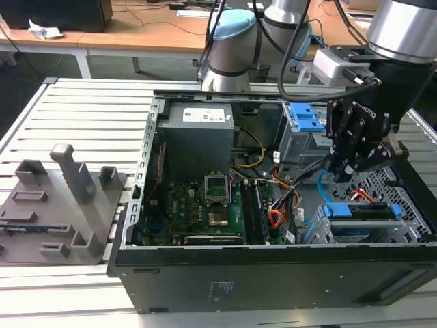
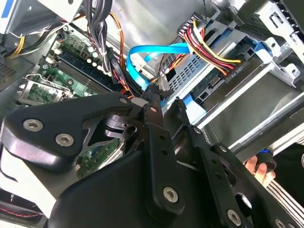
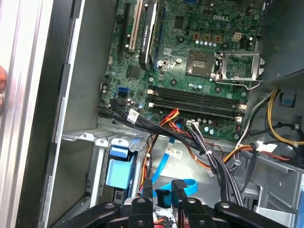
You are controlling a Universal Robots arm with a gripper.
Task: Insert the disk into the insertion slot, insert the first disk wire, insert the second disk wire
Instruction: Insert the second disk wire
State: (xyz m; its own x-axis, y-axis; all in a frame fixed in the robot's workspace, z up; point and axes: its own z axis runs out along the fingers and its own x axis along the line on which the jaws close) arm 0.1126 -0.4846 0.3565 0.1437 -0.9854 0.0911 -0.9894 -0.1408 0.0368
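Open black sheet-metal computer case lies on the slatted aluminium desk. Silver hard drive in its bright blue plastic carrier sits inside the grey perforated sheet-metal drive cage; a red-yellow-black wire bundle is plugged into it. Black hand hangs just beside the cage, fingers nearly together on the end of the thin flat light-blue looping cable. Green motherboard fills the case floor.

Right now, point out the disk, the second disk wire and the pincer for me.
the disk (image 1: 362, 212): exterior view, on its blue carrier's front edge, seated in the cage.
the second disk wire (image 2: 156, 51): second wrist view, on the flat light-blue run of its loop.
the pincer (image 2: 165, 105): second wrist view, midway between its black fingertips.
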